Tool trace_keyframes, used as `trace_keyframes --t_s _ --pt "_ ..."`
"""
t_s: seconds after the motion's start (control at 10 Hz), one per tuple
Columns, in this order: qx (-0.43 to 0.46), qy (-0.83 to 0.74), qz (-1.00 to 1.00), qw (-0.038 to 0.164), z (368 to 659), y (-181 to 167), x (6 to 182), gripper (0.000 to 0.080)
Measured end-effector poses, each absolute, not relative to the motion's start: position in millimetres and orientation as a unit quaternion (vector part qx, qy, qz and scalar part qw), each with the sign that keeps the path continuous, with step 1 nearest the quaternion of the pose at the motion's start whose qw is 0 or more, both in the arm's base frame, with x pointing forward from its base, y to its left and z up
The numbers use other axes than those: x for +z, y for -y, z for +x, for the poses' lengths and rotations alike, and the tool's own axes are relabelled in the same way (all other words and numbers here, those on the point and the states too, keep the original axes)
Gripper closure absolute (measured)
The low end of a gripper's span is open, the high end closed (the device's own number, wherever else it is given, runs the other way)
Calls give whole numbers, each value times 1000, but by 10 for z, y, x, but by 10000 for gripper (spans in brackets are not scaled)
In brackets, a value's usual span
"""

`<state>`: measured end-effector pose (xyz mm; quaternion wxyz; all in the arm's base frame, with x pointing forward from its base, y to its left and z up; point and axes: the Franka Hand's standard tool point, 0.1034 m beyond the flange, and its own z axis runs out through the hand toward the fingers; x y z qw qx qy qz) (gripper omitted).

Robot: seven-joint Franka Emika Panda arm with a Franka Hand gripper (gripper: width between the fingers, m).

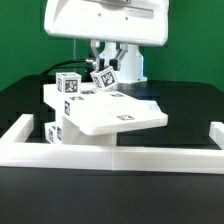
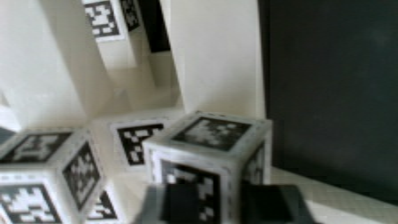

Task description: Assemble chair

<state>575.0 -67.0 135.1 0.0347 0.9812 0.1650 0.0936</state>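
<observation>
The half-built white chair [image 1: 105,112] rests on the black bench [image 1: 185,105] against the long white border wall [image 1: 120,155] at its near edge. The claw [image 1: 104,72] hangs directly over the chair, its fingers clamped on a tilted tagged leg [image 2: 210,160].

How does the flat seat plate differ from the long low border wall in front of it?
The seat plate is broad, slightly tilted and tagged on top; the border wall is a narrow, level, untagged strip. The plate rests on tagged blocks above the table; the wall lies on it. Both are white.
</observation>
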Motion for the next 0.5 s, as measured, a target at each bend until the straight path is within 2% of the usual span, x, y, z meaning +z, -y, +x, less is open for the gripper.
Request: trace_keyframes --t_s 0.1,0.5 --pt "100 -165 981 37 5774 676 1374 776" --pt "100 -165 981 37 5778 676 1379 785"
